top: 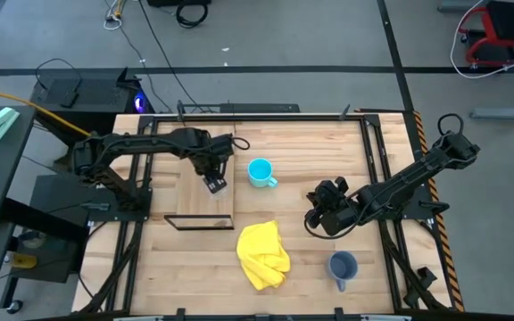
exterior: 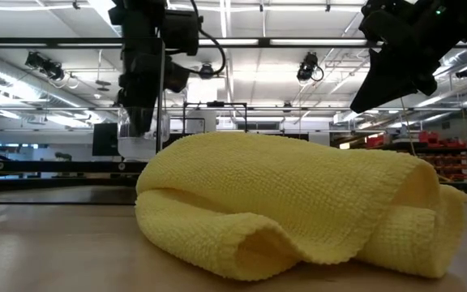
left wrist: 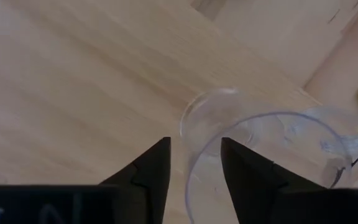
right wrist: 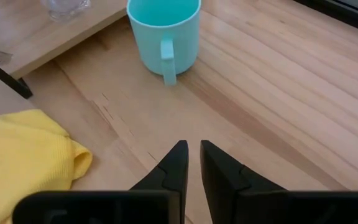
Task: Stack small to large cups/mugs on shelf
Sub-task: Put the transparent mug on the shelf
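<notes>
The left gripper [top: 214, 183] hangs over the shelf [top: 190, 201] near its right edge, its fingers [left wrist: 153, 171] straddling one wall of the clear cup [left wrist: 263, 158], one inside the rim and one outside. Whether they pinch that wall or stand just off it I cannot tell.

To do this step well, I judge the cup should sit flat on the board before the fingers part fully, then the gripper should lift straight up so the inner finger does not drag the cup over.

The cup is close to the shelf's right edge, so any sideways pull risks tipping it off. The cyan mug [top: 260, 173] stands just right of the shelf, with bare table between it and the right gripper [right wrist: 189, 155], whose fingers are nearly together and empty. The grey mug [top: 343, 266] stands near, right of the cloth [top: 263, 254].
</notes>
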Controlling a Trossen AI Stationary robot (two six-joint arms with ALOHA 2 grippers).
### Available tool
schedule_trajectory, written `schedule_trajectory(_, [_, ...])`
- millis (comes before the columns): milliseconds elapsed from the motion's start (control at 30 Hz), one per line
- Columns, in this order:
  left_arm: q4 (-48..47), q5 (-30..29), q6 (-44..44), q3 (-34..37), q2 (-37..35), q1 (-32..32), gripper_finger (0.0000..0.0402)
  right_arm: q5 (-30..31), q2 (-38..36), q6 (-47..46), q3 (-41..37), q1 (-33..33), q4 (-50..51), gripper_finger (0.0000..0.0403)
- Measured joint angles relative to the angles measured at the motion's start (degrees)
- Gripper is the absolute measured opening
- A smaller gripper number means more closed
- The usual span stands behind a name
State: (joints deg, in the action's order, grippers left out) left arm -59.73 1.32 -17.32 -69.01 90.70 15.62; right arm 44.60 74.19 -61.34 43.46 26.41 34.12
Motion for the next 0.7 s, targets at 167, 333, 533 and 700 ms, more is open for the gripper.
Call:
schedule_trajectory(167, [-2.1, 0.0, -1.3, 0.0, -0.3, -0.7, 0.0082, 0.0, 0.0, 0.0, 0.0, 0.0, 0.0, 0.0051])
schedule_trajectory(333, [-4.0, 0.1, -2.3, 0.0, -0.6, -2.0, 0.0011, 0.0, 0.0, 0.0, 0.0, 0.0, 0.0, 0.0051])
schedule_trajectory(533, [-6.7, 0.1, -4.1, 0.0, -1.1, -4.8, 0.0013, 0.6, 0.0, 0.0, 0.0, 0.0, 0.1, 0.0051])
schedule_trajectory(700, [-7.2, 0.1, -7.4, 0.0, -1.8, -8.0, 0.0011, 0.8, 0.0, 0.1, 0.0, 0.0, 0.1, 0.0051])
